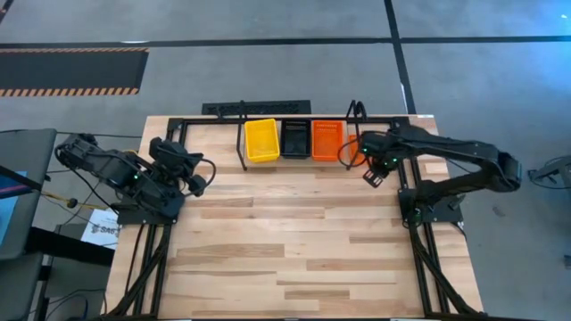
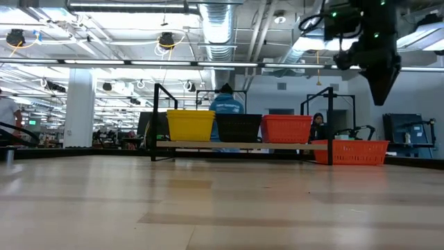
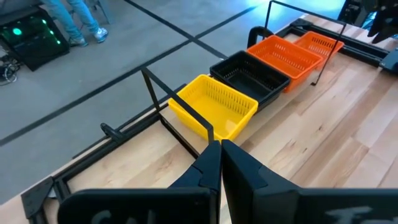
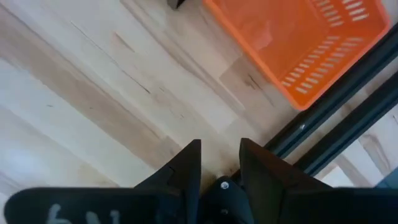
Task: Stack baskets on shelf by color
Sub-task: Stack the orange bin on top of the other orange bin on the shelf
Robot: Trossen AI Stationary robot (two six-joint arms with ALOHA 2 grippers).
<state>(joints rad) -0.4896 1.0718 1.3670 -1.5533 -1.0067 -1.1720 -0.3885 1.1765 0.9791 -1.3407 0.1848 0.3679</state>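
Right wrist view shows you the right claw (image 4: 219, 163) with its two dark fingers parted by a modest gap and nothing between them; below it lies bare worktop (image 4: 93, 93), and just ahead of the fingertips sits a loose orange basket (image 4: 298, 43), partly past the edge of the picture. In the high view the same claw (image 1: 373, 175) hangs near the right end of the shelf (image 1: 239, 143), with that loose basket (image 1: 355, 150) just beyond the wire hoop, apart from the claw and not gripped. On the shelf board you have three stacks side by side: the yellow baskets (image 1: 261, 140) farthest from this claw, the black baskets (image 1: 294, 138) in the middle, and the orange stack (image 1: 326, 139) nearest it. The low view confirms the loose basket (image 2: 350, 151) rests on the worktop beside the shelf, lower than the board, with its long side facing the camera. By my reading, the right arm is far nearer to it than the left, whose claw (image 3: 219, 155) is pressed fully closed and empty, parked well off at the left side. The coming move turns on reaching forward to the basket, then carrying it a short way sideways over the hoop onto the orange stack.
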